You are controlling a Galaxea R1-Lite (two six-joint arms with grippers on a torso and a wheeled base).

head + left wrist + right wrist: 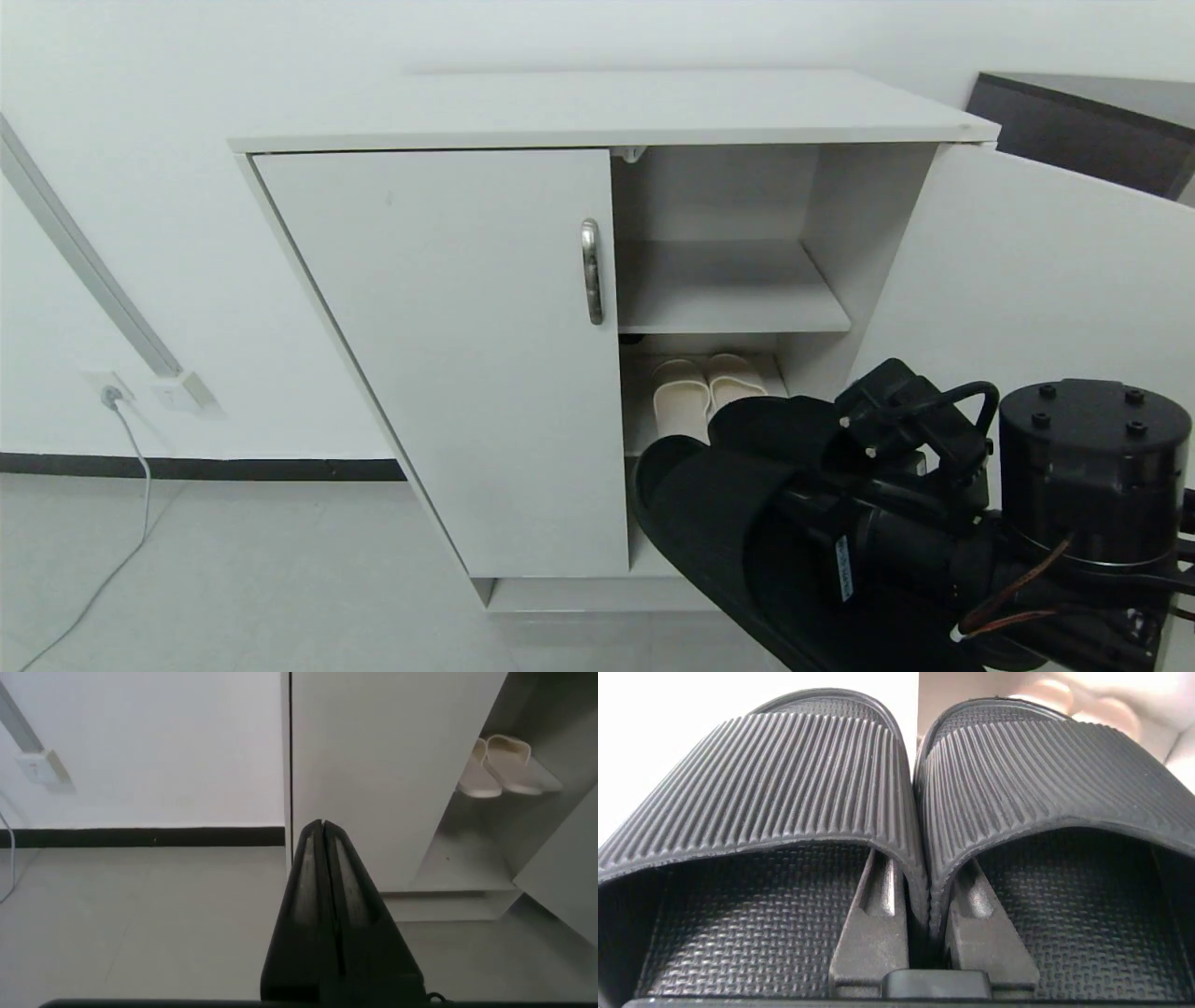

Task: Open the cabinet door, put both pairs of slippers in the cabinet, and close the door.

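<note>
A white cabinet (607, 107) stands against the wall. Its left door (448, 355) is closed and has a metal handle (591, 271); its right door (1027, 271) is swung open. A pair of white slippers (705, 392) (505, 765) lies on the lower shelf inside. A pair of black ribbed slippers (709, 523) (822, 775) hangs in front of the open half, low and to the right. My right gripper (922, 873) is shut on their two touching inner walls, one finger in each slipper. My left gripper (322, 835) is shut on nothing, low over the floor and facing the closed door.
An upper shelf (728, 289) inside the cabinet is bare. A wall socket (112, 392) with a grey cable (140, 504) sits at the left. Dark furniture (1083, 131) shows behind the open door. Grey floor (233, 579) lies open to the left.
</note>
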